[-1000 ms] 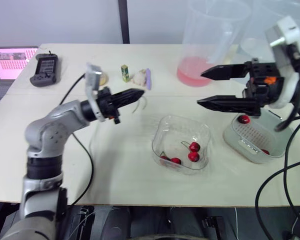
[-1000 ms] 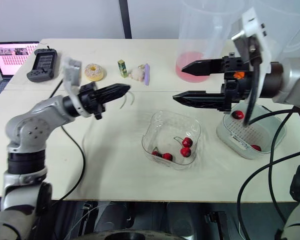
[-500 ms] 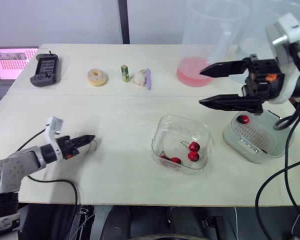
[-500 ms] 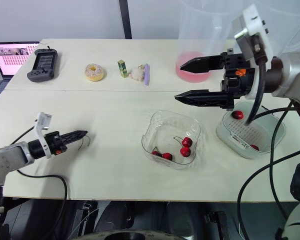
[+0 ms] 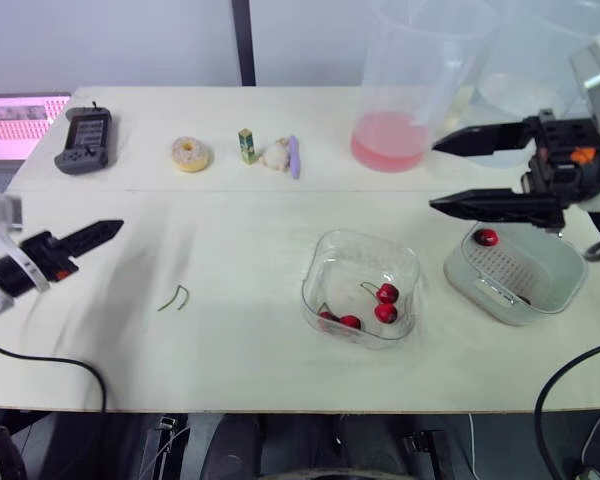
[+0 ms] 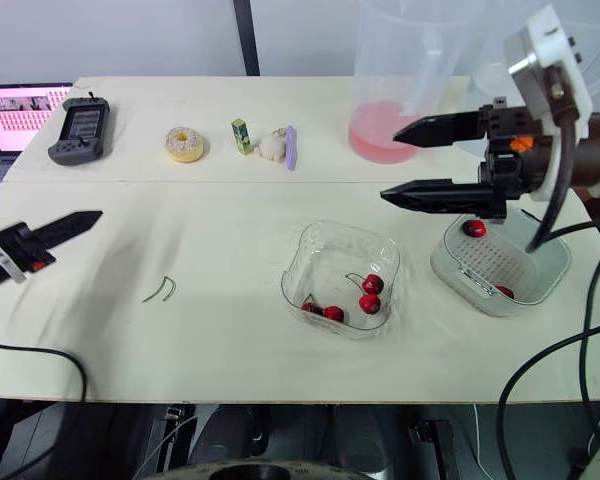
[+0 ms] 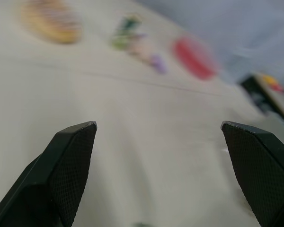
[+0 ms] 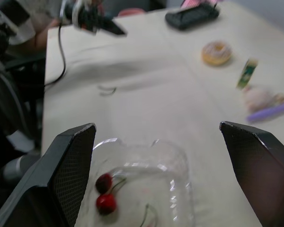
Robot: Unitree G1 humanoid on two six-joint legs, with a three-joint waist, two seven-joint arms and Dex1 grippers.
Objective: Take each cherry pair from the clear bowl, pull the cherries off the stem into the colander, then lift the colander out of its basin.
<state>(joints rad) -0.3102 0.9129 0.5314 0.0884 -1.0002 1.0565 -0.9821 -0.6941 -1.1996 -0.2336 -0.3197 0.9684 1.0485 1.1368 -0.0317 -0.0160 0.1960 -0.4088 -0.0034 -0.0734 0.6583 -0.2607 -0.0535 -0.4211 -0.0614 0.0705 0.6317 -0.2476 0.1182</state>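
The clear bowl (image 5: 325,246) sits mid-table and holds several red cherries (image 5: 387,294) on green stems. To its right stands the pale basin with the white colander (image 5: 540,262) inside, with one cherry (image 5: 487,238) at its far edge and another near its front. My right gripper (image 5: 437,178) hangs open above the gap between bowl and colander, with nothing between its fingers. My left gripper (image 5: 108,231) is open at the table's far left edge and holds nothing. A bare green stem (image 5: 175,298) lies on the table between it and the bowl.
Along the back stand a large clear pitcher (image 5: 405,70) with pink liquid, a purple stick (image 5: 295,158) beside a white lump, a small green box (image 5: 248,146), a donut (image 5: 189,153) and a dark handheld device (image 5: 85,140). A laptop (image 5: 20,115) sits at the far left.
My left arm has swung back from mid-table to the left edge, and the stem it held now lies on the table. My right gripper has drifted slightly right, still open.
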